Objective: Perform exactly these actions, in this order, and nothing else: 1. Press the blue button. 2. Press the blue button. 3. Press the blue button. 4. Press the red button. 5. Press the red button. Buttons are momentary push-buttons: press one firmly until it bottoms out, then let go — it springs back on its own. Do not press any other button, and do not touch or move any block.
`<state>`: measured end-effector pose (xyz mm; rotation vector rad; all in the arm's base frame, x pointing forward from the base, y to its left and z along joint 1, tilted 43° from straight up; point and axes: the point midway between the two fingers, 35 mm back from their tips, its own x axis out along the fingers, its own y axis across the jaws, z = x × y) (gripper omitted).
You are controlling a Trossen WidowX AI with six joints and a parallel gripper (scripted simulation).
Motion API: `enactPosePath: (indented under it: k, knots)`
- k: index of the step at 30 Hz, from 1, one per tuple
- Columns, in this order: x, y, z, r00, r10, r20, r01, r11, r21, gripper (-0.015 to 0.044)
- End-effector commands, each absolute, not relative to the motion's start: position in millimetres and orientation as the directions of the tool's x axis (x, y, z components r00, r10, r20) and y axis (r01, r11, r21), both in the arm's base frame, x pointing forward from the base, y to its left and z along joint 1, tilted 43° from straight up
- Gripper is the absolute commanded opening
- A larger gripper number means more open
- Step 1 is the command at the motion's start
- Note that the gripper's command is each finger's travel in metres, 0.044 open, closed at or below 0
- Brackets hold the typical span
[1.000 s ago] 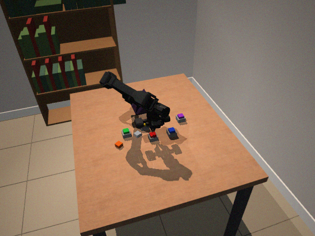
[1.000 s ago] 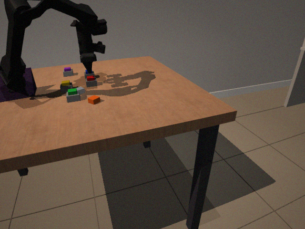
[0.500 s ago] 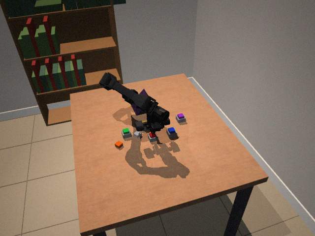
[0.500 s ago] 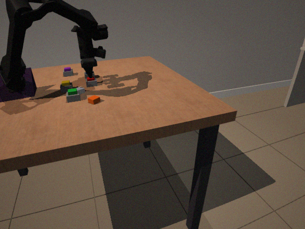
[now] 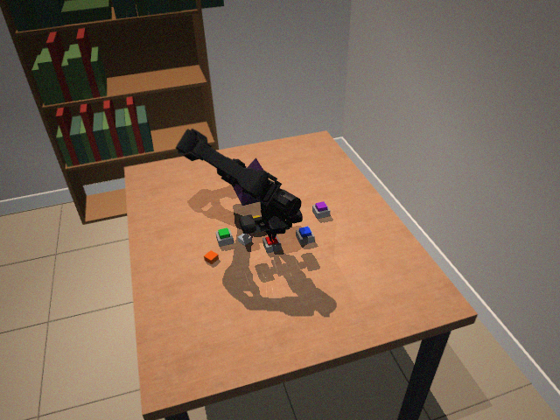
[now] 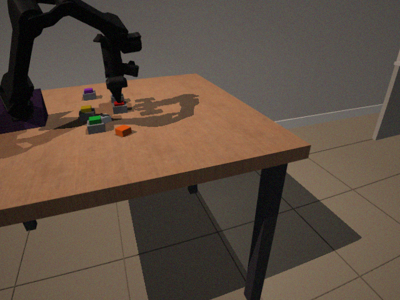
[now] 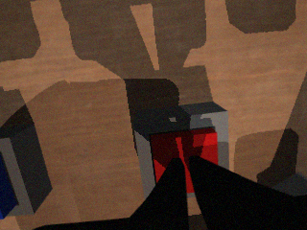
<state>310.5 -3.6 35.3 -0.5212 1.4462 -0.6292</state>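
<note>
The red button (image 5: 270, 241) (image 6: 119, 104) (image 7: 184, 146) sits on a grey base in the middle of the table. My gripper (image 5: 272, 236) (image 6: 117, 99) (image 7: 184, 165) is shut with nothing between the fingers. Its tips point straight down onto the red cap and seem to touch it. The blue button (image 5: 305, 232) (image 7: 6, 192) stands just to the right of the red one in the top view and at the left edge of the wrist view. In the exterior view the gripper hides it.
A green button (image 5: 223, 234) (image 6: 95, 120), a yellow button (image 6: 85, 109) and a purple button (image 5: 321, 206) (image 6: 88, 90) stand around. A small grey block (image 5: 244, 238) (image 6: 106, 118) lies between the green and red buttons. An orange block (image 5: 210, 256) (image 6: 122, 130) lies nearer the front.
</note>
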Motion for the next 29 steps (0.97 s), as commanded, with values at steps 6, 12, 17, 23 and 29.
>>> enactPosePath:
  k: [6,12,17,23,29]
  knots:
    - [310,18,59,0.015,-0.677,-0.736,0.075,0.735,-0.674,0.0020]
    - [311,85,32,0.020,-0.655,-0.755,0.069,0.755,-0.652,0.0151]
    - [287,167,-8,0.016,-0.651,-0.759,0.067,0.758,-0.649,0.0283]
    - [256,217,-37,0.014,-0.664,-0.747,0.074,0.746,-0.662,0.0400]
    - [256,217,-37,0.014,-0.664,-0.747,0.074,0.746,-0.662,0.0400]
